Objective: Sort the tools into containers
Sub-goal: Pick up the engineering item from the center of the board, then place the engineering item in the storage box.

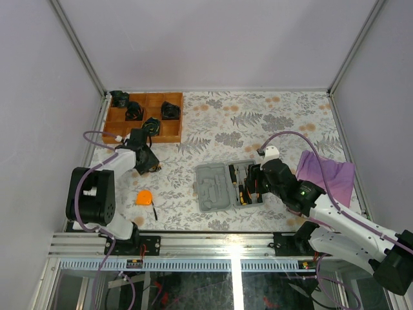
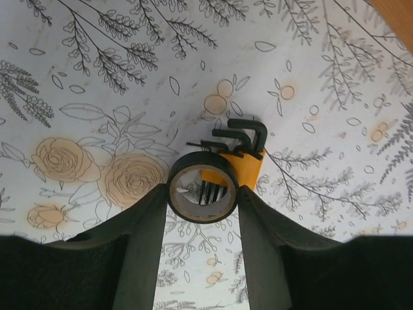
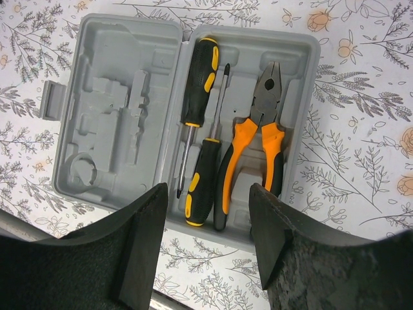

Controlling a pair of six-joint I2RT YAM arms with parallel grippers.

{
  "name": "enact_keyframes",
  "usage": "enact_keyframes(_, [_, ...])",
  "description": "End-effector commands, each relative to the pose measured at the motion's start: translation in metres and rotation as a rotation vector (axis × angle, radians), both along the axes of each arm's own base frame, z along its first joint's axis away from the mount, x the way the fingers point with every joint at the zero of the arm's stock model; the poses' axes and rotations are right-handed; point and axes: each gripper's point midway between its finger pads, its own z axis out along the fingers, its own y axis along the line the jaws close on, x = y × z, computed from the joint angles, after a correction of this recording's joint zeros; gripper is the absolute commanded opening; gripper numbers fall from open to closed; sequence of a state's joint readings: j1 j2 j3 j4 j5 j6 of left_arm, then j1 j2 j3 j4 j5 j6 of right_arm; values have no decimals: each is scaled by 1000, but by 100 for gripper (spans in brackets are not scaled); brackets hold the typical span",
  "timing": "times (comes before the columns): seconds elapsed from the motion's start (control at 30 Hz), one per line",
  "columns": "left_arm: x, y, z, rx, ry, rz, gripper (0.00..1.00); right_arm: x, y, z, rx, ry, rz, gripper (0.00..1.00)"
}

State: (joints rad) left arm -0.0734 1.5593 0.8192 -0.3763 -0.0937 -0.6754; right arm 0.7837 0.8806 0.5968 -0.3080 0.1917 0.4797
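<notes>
A black tape roll point(image 2: 202, 166) is held flat, its hole facing up, and my left gripper point(image 2: 201, 194) is shut on it, one finger against each side. Just behind it lies a set of black hex keys in an orange holder point(image 2: 244, 160). In the top view the left gripper point(image 1: 147, 165) is low near the wooden tray. The grey case point(image 3: 122, 103) lies open, holding two black-and-orange screwdrivers point(image 3: 197, 81) and orange-handled pliers point(image 3: 261, 139) in its right half. My right gripper point(image 3: 208, 194) hovers open over the case's near edge. The orange tape measure point(image 1: 145, 197) and its thin black strap point(image 1: 155, 212) lie on the table.
A wooden compartment tray point(image 1: 174, 132) with several black items stands at the back left. A purple cloth point(image 1: 326, 173) lies at the right, beside the right arm. White walls enclose the table on three sides.
</notes>
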Motion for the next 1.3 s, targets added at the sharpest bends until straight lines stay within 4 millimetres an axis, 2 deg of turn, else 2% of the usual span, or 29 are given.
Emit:
enact_keyframes(0.0, [2,-10,24,13,-78,-25,40,5,-2,13,7,-45,-16,60])
enact_keyframes(0.1, [-1,-33,44,34,-114,-87,40,7,-4,15,0,-56,-27,60])
enact_keyframes(0.3, [-23,-108,72,33,-172,-279,40,7,-7,15,-6,-59,-36,60])
enact_keyframes(0.57, [-69,-190,84,-11,-187,-493,40,6,-9,17,0,-65,-48,60])
enact_keyframes(0.67, [-89,-212,82,-2,-164,-565,40,7,-9,17,-1,-62,-50,60])
enact_keyframes(0.87, [-117,-239,69,35,-111,-671,40,5,-8,13,-2,-52,-47,60])
enact_keyframes(1.27, [-144,-242,35,118,5,-739,40,4,-8,7,-14,-36,-43,60])
